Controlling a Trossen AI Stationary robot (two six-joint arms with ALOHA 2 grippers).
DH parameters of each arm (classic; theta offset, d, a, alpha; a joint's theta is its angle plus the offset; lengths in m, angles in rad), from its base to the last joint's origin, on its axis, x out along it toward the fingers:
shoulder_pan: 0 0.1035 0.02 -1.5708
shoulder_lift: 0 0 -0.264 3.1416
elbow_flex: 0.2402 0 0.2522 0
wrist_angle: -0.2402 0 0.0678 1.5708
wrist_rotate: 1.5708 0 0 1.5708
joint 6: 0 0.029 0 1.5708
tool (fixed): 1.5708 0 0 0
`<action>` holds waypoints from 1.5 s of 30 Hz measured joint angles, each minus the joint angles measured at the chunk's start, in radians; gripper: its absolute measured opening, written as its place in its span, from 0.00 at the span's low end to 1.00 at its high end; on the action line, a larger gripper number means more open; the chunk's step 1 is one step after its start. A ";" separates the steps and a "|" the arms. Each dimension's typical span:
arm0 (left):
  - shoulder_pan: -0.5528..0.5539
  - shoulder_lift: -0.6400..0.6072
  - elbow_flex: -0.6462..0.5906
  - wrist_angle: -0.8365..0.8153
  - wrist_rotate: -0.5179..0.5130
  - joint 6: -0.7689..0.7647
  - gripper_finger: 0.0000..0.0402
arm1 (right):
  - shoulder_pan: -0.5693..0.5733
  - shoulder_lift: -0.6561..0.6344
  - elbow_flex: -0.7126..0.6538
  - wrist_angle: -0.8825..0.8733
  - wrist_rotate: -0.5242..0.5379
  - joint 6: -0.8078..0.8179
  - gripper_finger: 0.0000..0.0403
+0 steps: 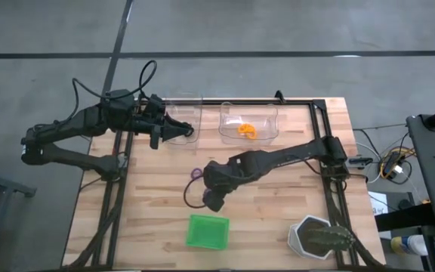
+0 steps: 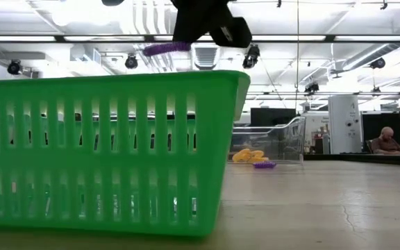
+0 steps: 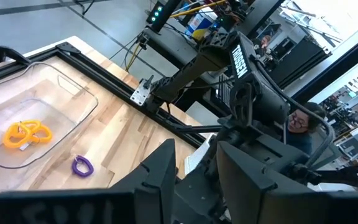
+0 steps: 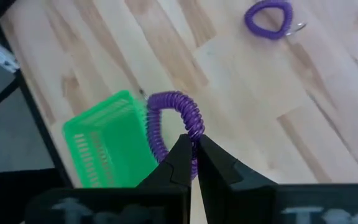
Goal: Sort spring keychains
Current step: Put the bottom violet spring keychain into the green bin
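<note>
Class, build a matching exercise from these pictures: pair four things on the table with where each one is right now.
Things:
1. purple coiled spring keychain
2. second purple spring keychain
3. orange spring keychains
4. green slotted plastic basket

Places:
A. in a clear plastic tray
B. lying loose on the wooden table
C. pinched in the right gripper
D. near the table's front edge

Pairs: 1-C, 2-B, 3-A, 4-D

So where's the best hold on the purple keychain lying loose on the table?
Pinch one side of the coil of the loose purple keychain, coming from straight above. It lies flat as an open ring, with clear wood around it, so one finger can drop inside and one outside.
</note>
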 joint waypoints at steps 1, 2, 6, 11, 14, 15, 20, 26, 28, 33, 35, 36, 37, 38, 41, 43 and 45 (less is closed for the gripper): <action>0.000 0.000 0.000 0.000 0.000 0.000 0.27 | 0.004 0.000 0.003 0.000 0.000 0.003 0.02; 0.000 0.000 0.000 0.000 0.000 0.000 0.27 | 0.009 0.000 0.006 0.001 0.000 0.007 0.02; 0.000 0.000 0.000 0.000 0.000 0.000 0.27 | 0.037 0.000 0.004 0.004 0.000 0.037 0.02; 0.000 0.000 -0.004 0.000 0.000 0.000 0.27 | 0.087 0.000 -0.009 0.014 0.000 0.063 0.02; 0.000 0.000 -0.011 -0.001 0.000 0.001 0.27 | 0.109 0.009 -0.013 0.041 0.000 0.063 0.02; 0.000 0.000 -0.012 -0.003 0.000 0.001 0.27 | 0.115 0.013 -0.013 0.051 0.000 0.063 0.02; 0.000 0.005 -0.012 -0.001 0.000 0.001 0.27 | 0.138 0.078 -0.011 0.123 -0.022 0.063 0.02; 0.000 0.005 -0.012 -0.002 0.000 0.001 0.27 | 0.147 0.149 -0.011 0.159 -0.052 0.077 0.02; 0.000 0.005 -0.012 -0.002 0.000 0.001 0.27 | 0.147 0.170 -0.011 0.166 -0.058 0.075 0.02; 0.000 0.005 -0.013 -0.005 0.000 0.001 0.27 | 0.148 0.221 -0.011 0.175 -0.108 0.058 0.02; 0.000 0.005 -0.013 -0.009 0.000 0.001 0.27 | 0.147 0.247 -0.011 0.183 -0.153 0.056 0.02; 0.000 0.005 -0.013 -0.009 0.000 0.001 0.27 | 0.146 0.261 -0.011 0.181 -0.166 0.054 0.02; 0.000 0.005 -0.013 -0.009 0.000 0.001 0.27 | 0.146 0.272 -0.011 0.182 -0.178 0.054 0.02; 0.000 0.005 -0.013 -0.008 0.000 0.001 0.27 | 0.146 0.279 -0.011 0.181 -0.186 0.052 0.02; 0.000 0.005 -0.013 -0.009 0.000 0.001 0.27 | 0.145 0.284 -0.008 0.190 -0.194 0.054 0.02; 0.000 0.005 -0.013 -0.010 0.000 0.001 0.27 | 0.145 0.283 -0.007 0.197 -0.196 0.055 0.04; 0.000 0.005 -0.013 -0.014 0.000 0.001 0.27 | 0.145 0.283 -0.007 0.209 -0.195 0.055 0.06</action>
